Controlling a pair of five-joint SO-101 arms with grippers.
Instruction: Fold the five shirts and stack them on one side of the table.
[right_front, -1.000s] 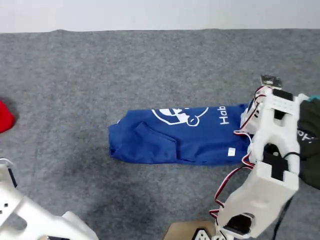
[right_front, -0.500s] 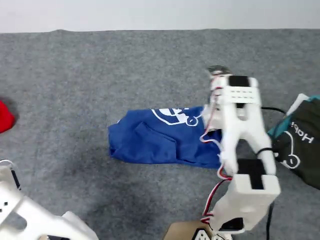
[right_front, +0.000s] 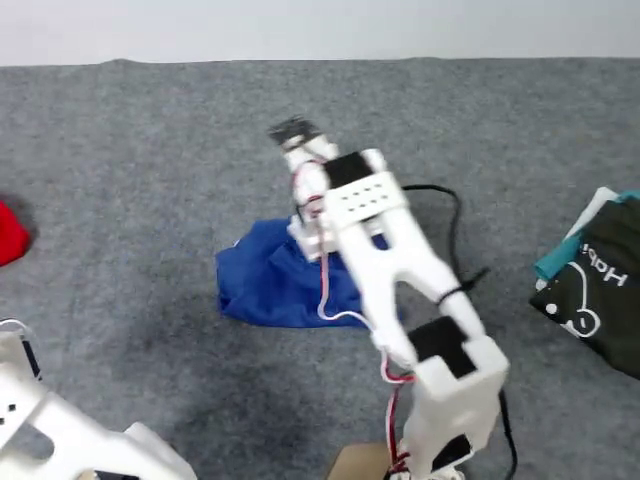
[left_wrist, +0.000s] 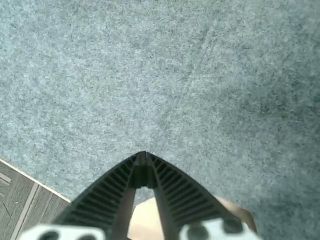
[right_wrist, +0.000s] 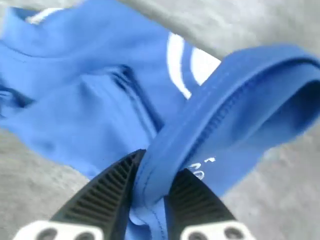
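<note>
The right hand (right_wrist: 157, 169) has swung left — pinching the stitched hem of the soft blue shirt (right_front: 262, 285).

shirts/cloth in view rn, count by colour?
blue shirt: 1
black shirt: 1
teal cloth under the black shirt: 1
red cloth at the table edge: 1
white cloth under the teal one: 1
total: 5

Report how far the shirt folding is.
Done, apparently: a dark shirt lies on a teal cloth at the high view's right edge. In hand: the right gripper clamps the hem of the blue shirt, doubled over the rest. Left: finishing it, the red shirt, stacking.
</note>
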